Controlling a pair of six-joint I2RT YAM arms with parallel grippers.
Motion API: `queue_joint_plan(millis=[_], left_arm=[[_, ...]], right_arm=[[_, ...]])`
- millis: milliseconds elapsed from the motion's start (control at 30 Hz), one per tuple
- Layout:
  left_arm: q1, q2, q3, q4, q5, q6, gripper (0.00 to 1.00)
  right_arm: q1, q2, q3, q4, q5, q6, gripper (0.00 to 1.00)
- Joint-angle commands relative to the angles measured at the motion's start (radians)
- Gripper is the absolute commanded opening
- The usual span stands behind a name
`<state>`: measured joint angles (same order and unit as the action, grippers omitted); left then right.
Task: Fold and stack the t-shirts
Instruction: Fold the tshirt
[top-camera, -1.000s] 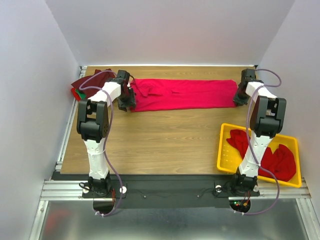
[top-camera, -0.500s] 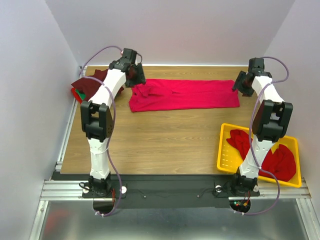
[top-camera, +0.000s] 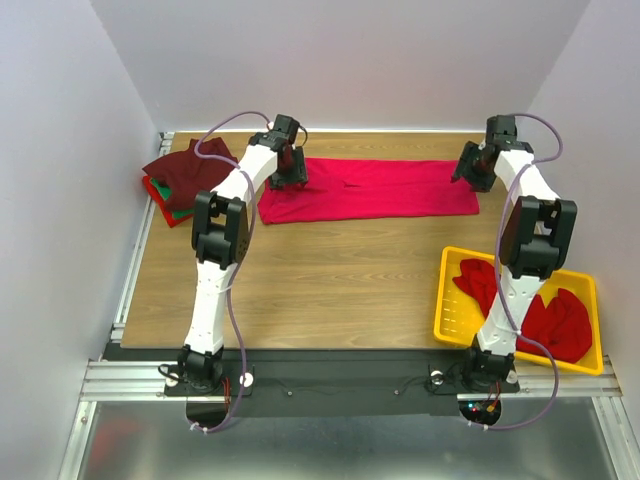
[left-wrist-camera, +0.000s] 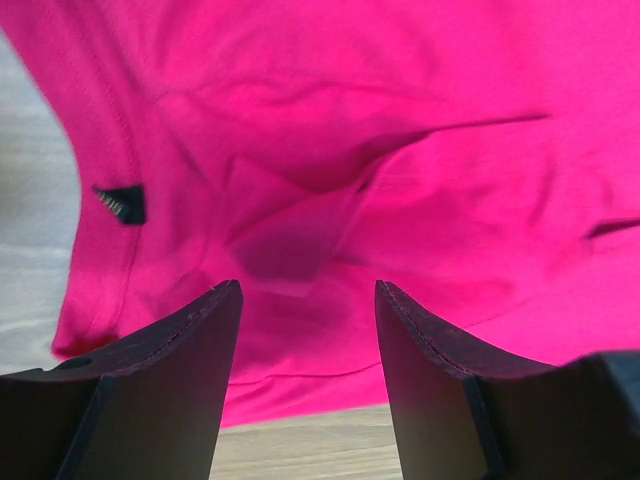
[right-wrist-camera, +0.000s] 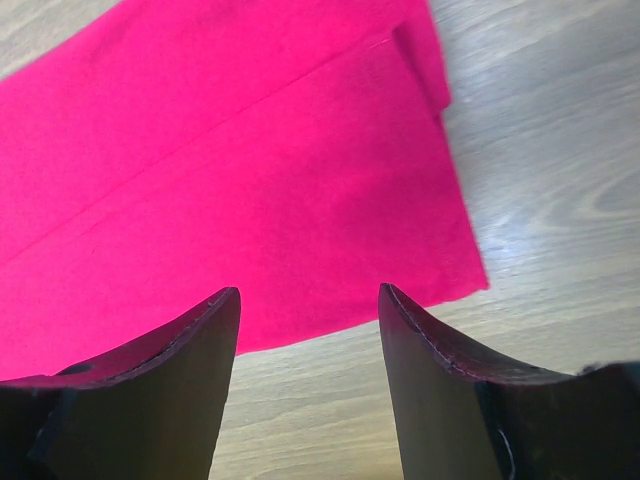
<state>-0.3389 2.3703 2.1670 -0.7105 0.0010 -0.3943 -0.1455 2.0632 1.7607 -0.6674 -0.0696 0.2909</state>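
A crimson t-shirt (top-camera: 370, 188) lies folded into a long strip across the far side of the table. My left gripper (top-camera: 290, 172) hovers open over its left end, by the collar; the cloth (left-wrist-camera: 330, 160) with a small black label (left-wrist-camera: 121, 204) fills the left wrist view. My right gripper (top-camera: 470, 170) hovers open over the strip's right end, whose corner (right-wrist-camera: 300, 170) shows in the right wrist view. Both grippers are empty. A stack of folded maroon, red and green shirts (top-camera: 185, 178) sits at the far left corner.
A yellow slotted tray (top-camera: 452, 300) at the near right holds crumpled red shirts (top-camera: 550, 320). White walls close in the table at the back and sides. Bare wood table (top-camera: 330, 280) lies between the strip and the arm bases.
Both grippers have risen from the shirt's ends, let go of the cloth and moved inward over it. The strip lies flat where it was.
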Motion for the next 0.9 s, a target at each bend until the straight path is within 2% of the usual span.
queue_joint_plan(millis=[0,600,867], left_arm=[[-0.009,-0.062,-0.039,0.017,-0.085,0.018,0.67],[-0.008,0.066,0.109,-0.013,-0.202,0.075,0.67],[-0.002,0.061,0.149,0.005,-0.285,0.087,0.67]], right_arm=[[0.011,-0.014,0.008,0.012,-0.022,0.001,0.63],[0.017,-0.038,-0.043,0.011,-0.041,0.001,0.63],[0.017,-0.041,-0.069,0.009,-0.027,-0.006,0.63]])
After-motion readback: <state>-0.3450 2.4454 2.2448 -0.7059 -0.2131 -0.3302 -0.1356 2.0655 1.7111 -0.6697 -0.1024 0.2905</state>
